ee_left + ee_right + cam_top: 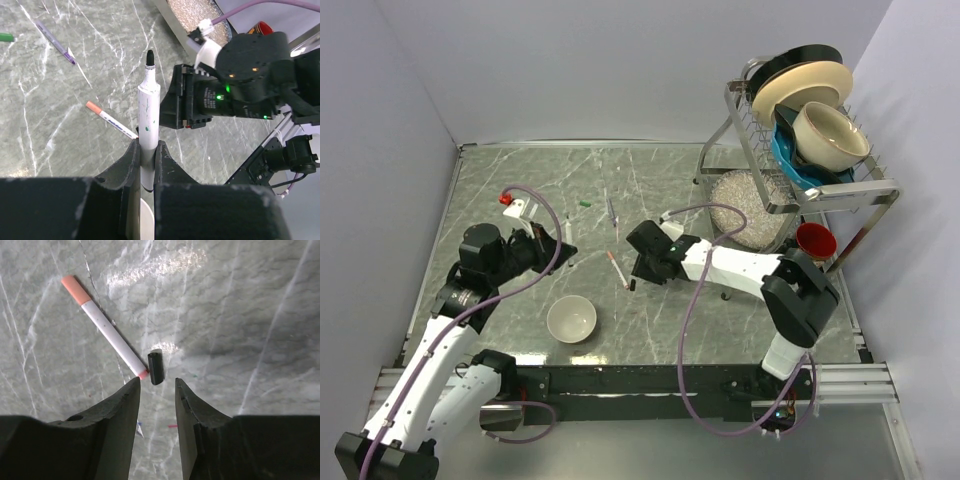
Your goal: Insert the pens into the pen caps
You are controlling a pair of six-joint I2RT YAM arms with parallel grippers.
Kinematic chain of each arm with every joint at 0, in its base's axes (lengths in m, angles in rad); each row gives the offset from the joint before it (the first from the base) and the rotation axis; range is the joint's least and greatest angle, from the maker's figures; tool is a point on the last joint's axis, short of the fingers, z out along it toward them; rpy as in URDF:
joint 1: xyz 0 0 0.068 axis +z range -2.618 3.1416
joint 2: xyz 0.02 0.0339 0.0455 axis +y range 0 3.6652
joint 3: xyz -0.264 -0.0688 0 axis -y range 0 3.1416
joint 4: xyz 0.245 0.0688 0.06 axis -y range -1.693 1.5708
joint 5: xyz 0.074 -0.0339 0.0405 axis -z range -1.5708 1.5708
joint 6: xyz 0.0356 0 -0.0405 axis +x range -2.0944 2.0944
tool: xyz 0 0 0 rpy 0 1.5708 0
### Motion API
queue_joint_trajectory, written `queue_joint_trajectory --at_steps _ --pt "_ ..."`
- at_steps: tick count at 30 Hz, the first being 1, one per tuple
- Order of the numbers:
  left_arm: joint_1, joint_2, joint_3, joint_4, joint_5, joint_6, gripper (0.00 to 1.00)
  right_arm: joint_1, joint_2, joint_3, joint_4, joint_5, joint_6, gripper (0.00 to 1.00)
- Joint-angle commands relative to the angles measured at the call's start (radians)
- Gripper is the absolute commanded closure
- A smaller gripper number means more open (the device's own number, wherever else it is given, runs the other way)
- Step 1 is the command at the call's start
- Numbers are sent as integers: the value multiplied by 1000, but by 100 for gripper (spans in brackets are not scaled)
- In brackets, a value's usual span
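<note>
pen (148,100), black-tipped, light, stiff, probably slick, stands clamped low on its barrel in left gripper (148,146); tiny black cap (155,368) lies on table (240,315) beneath right gripper (157,385), jaws apart; pinch its sides.

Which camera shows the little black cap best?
Right wrist: the black cap lies large and clear just ahead of the jaws. Top external shows only a dark speck; left wrist doesn't show it.

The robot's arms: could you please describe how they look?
Both the left arm and right arm have white links, black joints and a looping purple cable. Each ends in a black two-fingered pincer: left pincer, right pincer.
</note>
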Motion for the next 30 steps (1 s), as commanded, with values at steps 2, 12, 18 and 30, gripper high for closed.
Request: queue_joint_trajectory --at_steps 2,12,18,30 --pt "-3 -25 23 16 -15 12 99 -8 48 83 28 -23 -22 59" --pt "-3 -23 22 19 -8 12 99 -8 139 137 -4 -46 -88 61" --pt "-3 -25 20 19 -11 9 99 -6 172 151 -4 -66 -126 64" --pt "-3 -22 20 21 -11 9 99 17 241 206 -113 -32 -181 68"
